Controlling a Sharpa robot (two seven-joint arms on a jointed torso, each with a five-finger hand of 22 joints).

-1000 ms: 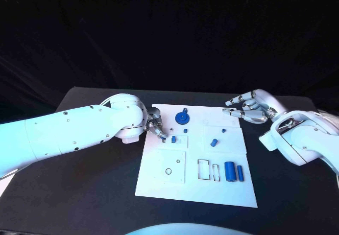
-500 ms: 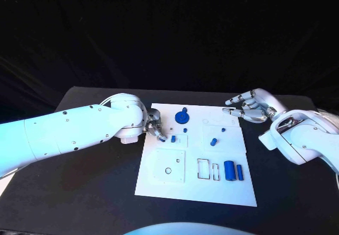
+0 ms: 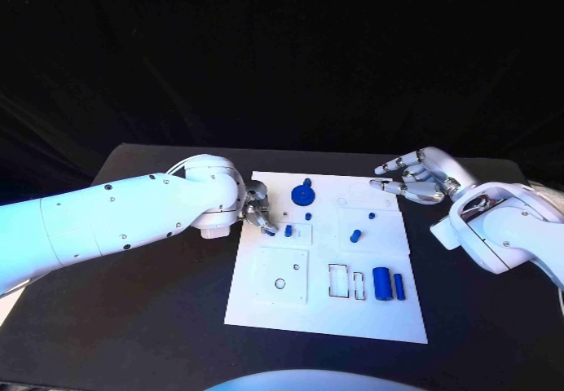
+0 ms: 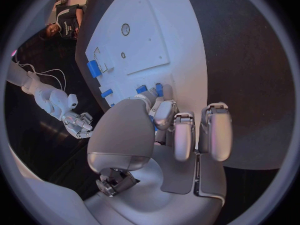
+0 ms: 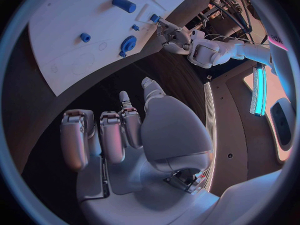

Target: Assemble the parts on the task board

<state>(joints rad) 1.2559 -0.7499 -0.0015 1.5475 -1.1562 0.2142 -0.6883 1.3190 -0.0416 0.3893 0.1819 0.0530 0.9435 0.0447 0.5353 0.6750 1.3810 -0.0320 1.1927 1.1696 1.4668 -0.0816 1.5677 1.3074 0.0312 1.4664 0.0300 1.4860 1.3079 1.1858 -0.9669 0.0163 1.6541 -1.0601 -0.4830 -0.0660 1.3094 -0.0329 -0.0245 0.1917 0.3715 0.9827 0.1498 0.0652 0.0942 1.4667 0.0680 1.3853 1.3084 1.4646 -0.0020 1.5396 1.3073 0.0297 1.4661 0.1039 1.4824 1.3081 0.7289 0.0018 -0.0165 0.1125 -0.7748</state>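
Fingers (image 3: 266,220) of the left hand (image 3: 257,208) were bent down over the left edge of the board (image 3: 323,318). Their tips were seen right beside a small blue peg (image 3: 289,231), with a bit of blue tucked under them in the left wrist view. Whether that peg was pinched or only touched could not be told.

Just past those fingertips, a round blue disc (image 3: 303,195) was seen lying near the board's far edge. A tiny blue dot (image 3: 308,217) was seen between the disc and the peg.

Fingers (image 3: 394,187) of the right hand (image 3: 417,177) were curled in loosely, a little apart, and nothing was held in them. That hand was kept off the board, over the black table (image 3: 141,326), just beside the board's far right corner.

Near those fingers, on the board, a small blue stud (image 3: 370,217) and another short peg (image 3: 355,237) were seen. Farther from both hands, near the board's right edge, a big blue roller (image 3: 382,283) and a thin blue bar (image 3: 399,287) were laid side by side.
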